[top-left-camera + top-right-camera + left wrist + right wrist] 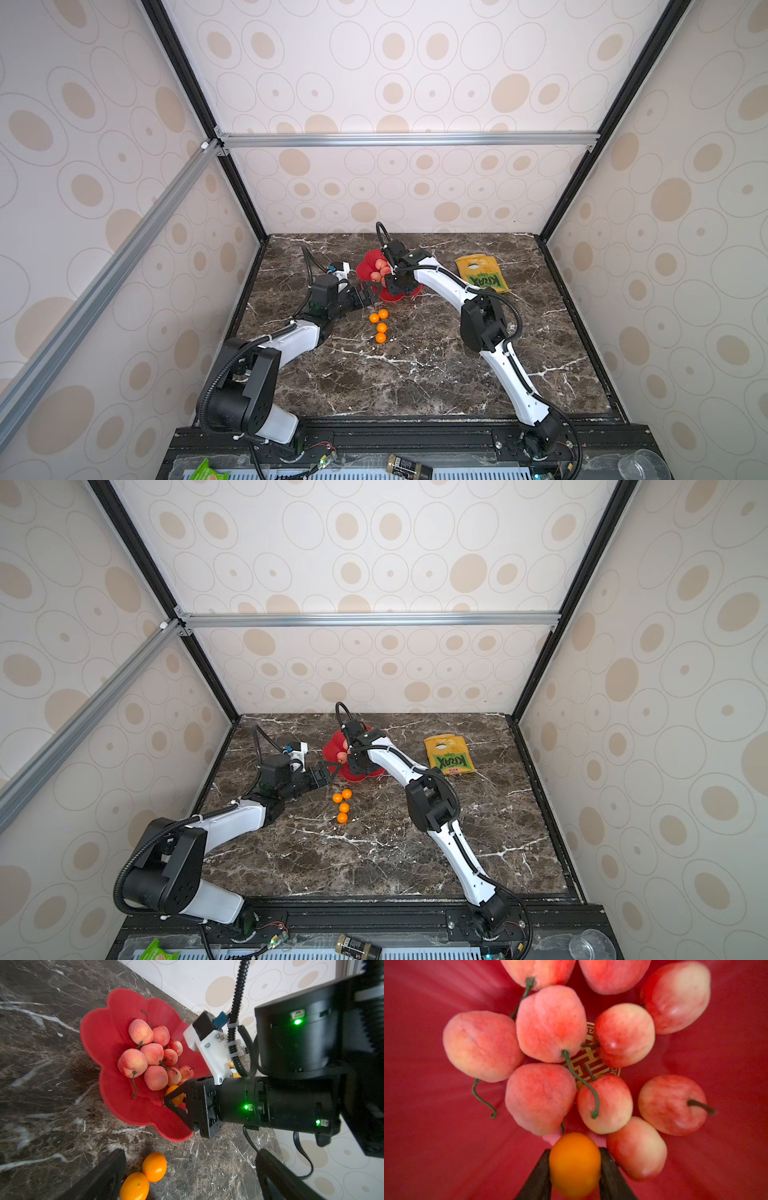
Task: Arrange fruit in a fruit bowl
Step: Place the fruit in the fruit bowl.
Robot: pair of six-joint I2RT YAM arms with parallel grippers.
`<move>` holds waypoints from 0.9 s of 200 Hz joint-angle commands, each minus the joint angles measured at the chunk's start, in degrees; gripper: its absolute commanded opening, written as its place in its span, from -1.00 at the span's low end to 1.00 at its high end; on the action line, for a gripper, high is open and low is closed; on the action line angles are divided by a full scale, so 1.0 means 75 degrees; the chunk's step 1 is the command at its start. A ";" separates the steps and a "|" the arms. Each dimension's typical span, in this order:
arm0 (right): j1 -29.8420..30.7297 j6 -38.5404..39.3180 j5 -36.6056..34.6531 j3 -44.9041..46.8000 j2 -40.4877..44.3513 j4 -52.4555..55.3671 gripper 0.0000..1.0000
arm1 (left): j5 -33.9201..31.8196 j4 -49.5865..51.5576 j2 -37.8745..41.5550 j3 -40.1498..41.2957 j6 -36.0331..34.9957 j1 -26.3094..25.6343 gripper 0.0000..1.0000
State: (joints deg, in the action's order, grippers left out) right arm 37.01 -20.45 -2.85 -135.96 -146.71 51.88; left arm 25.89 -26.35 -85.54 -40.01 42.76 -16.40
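**Step in hand:** placing one orange fruit in the bowl.

**Right arm:** The right gripper [574, 1149] has its two fingers pressed against opposite sides of a small orange fruit [575, 1164], parted only as wide as the fruit. It hangs low inside the red flower-shaped bowl [116, 1022], over the sloping wall rather than the centre. Directly ahead of its tips sits the cluster of pink-red peach-like fruits [153, 1053], touching one another around the gold centre mark [591, 1059]. The nearest of them is just beside the held fruit.

**Left arm:** The left gripper [371, 294] stands wide open and empty, just outside the bowl's rim. Four more orange fruits [381, 327] lie on the marble tabletop [415, 365] near it. A yellow-green snack bag [482, 272] lies well apart, beyond the right arm.

**Judgement:** The task looks well along. The next move calls for parting the fingers gently and lifting clear. That way the round fruit should settle against the cluster, not roll on the slope or catch a stem.
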 commanded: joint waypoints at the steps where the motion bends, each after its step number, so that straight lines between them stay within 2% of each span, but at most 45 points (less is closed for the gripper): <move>1: -0.0061 0.0048 -0.0124 -0.0153 -0.0177 0.0222 -0.24 | 0.0099 -0.0201 -0.0044 -0.0200 -0.0153 0.0054 0.96; 125: -0.0077 0.0054 -0.0042 -0.0188 -0.0010 0.0263 -0.14 | 0.0087 -0.0012 0.0063 -0.0288 -0.0203 0.0061 0.96; 180: -0.0072 -0.0013 0.0108 0.0117 0.0736 0.0130 -0.08 | -0.0120 0.0679 0.0831 -0.0176 -0.0475 0.0062 0.96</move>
State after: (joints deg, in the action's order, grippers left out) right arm 36.99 -20.25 -2.74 -135.94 -146.45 52.01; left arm 25.54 -23.70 -83.44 -40.27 41.67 -16.38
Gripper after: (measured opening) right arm 0.454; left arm 0.982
